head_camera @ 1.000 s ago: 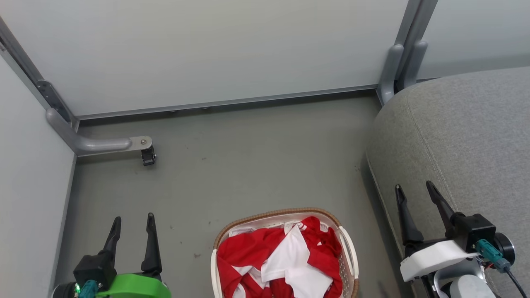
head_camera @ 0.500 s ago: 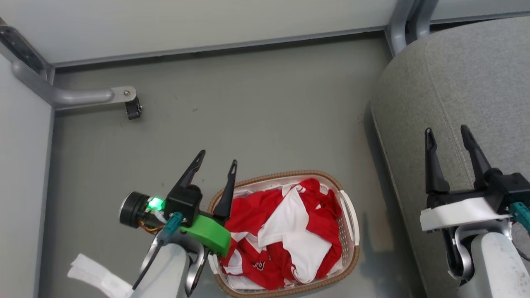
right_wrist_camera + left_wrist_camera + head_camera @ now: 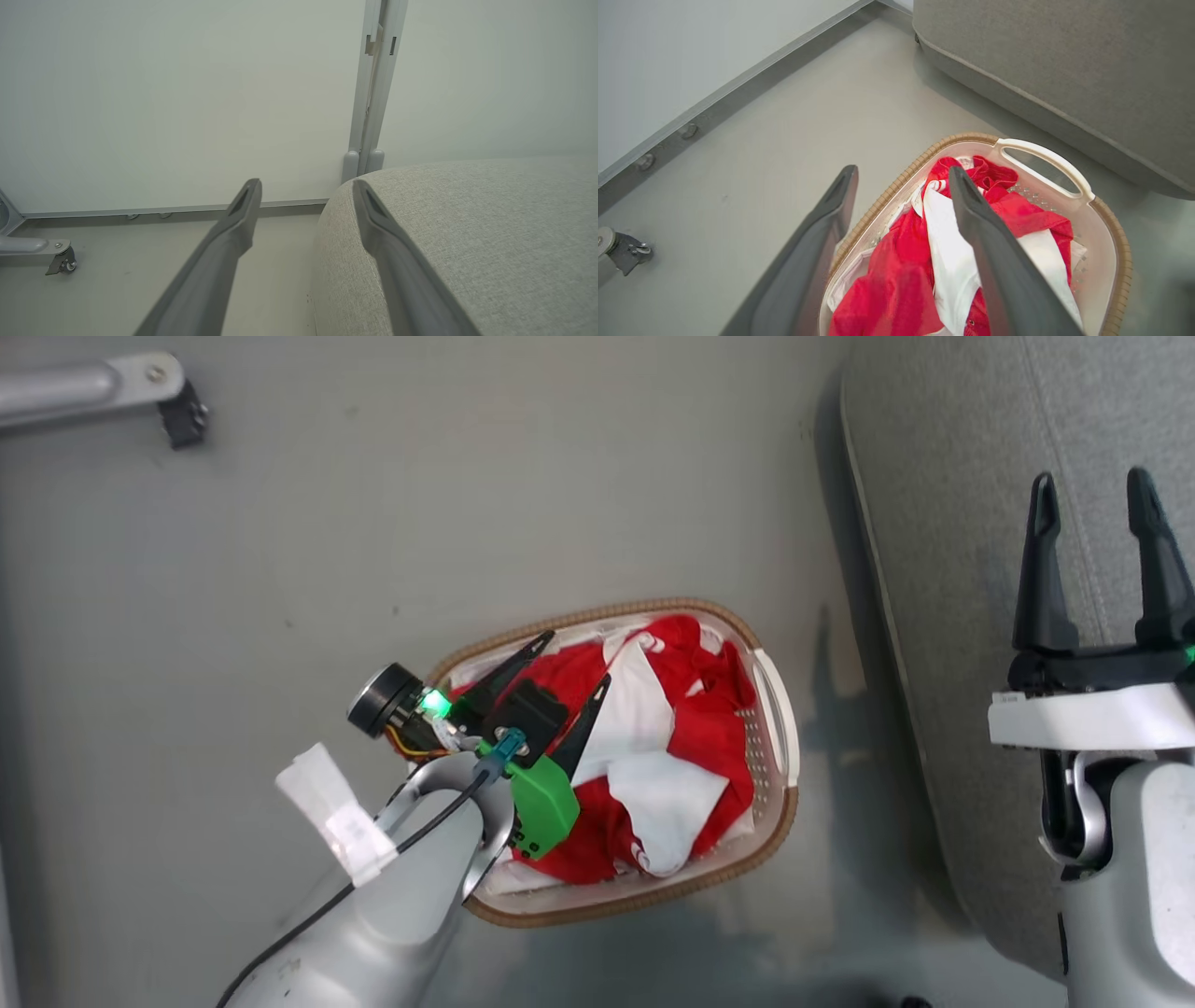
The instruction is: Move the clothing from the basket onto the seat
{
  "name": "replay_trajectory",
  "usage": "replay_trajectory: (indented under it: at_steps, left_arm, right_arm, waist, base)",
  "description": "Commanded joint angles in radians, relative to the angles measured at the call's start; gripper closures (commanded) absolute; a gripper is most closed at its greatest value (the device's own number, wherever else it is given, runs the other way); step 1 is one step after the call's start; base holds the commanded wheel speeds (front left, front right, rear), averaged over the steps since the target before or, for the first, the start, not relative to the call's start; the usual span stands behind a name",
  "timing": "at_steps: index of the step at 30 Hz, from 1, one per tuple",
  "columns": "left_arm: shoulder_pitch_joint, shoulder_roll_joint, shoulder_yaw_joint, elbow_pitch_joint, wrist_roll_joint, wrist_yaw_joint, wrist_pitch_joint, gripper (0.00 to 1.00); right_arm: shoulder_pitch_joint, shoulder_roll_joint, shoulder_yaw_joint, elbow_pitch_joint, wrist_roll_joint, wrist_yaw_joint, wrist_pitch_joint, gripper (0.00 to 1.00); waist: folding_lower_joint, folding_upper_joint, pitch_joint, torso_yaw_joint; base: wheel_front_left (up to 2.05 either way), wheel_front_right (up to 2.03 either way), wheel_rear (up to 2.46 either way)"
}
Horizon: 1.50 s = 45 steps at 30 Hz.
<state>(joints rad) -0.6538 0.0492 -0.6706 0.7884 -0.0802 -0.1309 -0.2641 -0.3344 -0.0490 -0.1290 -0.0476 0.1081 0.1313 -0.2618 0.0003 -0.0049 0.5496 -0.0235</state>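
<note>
Clothing fills the basket near the seat; our left pincer hovers spread above it, our right pincer spread over the seat.

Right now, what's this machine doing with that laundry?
The robot's left end effector is poised open over the red clothing, which lies in the basket on the floor; nothing is gripped yet. Its right end effector hangs open and empty over the grey seat beside the basket.
</note>
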Motion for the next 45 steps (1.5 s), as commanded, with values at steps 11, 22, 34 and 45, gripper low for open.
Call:
replay_trajectory:
  at_steps: [11,22,34,45]
  left_arm:
    - [-0.178,0.005,-0.365,0.121,-0.151,0.001,0.013,0.0]
    - [-0.295,0.004,-0.504,0.234,-0.215,0.001,0.044,0.0]
    - [-0.338,0.004,-0.546,0.222,-0.265,0.001,0.046,0.0]
    - [-0.322,0.004,-0.581,0.186,-0.318,0.001,0.055,1.0]
  right_arm:
    - [-0.081,-0.002,0.005,-0.055,0.041,-0.001,-0.005,0.0]
    - [-0.128,-0.002,0.017,-0.093,0.072,-0.001,-0.005,0.0]
    - [-0.14,-0.002,0.019,-0.1,0.093,-0.001,-0.005,0.0]
    - [-0.132,-0.002,0.012,-0.09,0.08,-0.001,-0.005,0.0]
  waist:
    - [-0.0003,0.0049,0.28,-0.136]
    - [-0.0003,0.0049,0.373,-0.176]
    - [-0.0003,0.0049,0.4,-0.193]
    - [-0.0003,0.0049,0.377,-0.18]
  base:
    - [0.0,0.0,0.0]
    - [0.0,0.0,0.0]
    - [0.0,0.0,0.0]
    - [0.0,0.0,0.0]
